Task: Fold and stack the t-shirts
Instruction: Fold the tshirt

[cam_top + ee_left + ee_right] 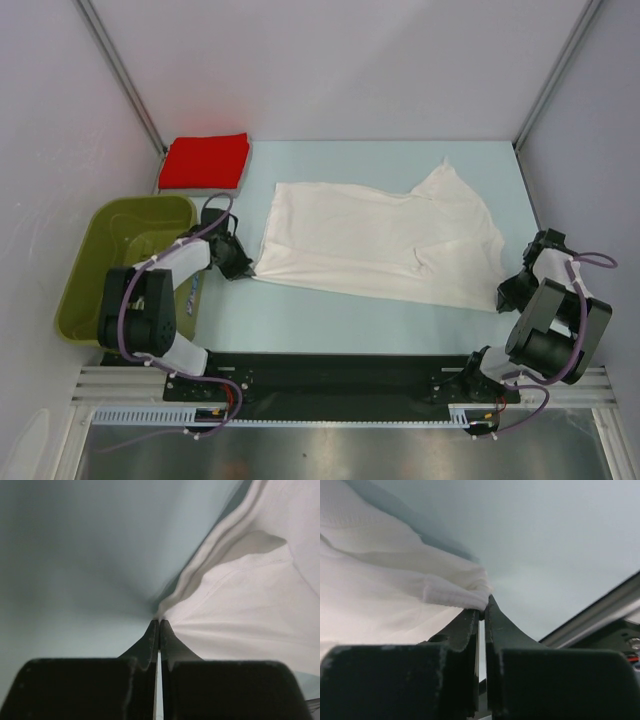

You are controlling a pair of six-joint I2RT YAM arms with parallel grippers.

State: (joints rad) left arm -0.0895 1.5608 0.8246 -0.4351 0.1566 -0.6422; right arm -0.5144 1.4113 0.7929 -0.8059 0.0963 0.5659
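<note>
My left hand (159,621) is pinching the near left corner of the white t-shirt (380,240), jaws pressed together on the cloth. My right hand (484,605) is clamping the near right corner, with a hem fold bunching at its tips. The shirt is lying spread across the middle of the table (330,325). The green basket (85,270) is sitting at the left edge. Beyond it, the red t-shirt (205,160) is lying folded at the far left corner.
</note>
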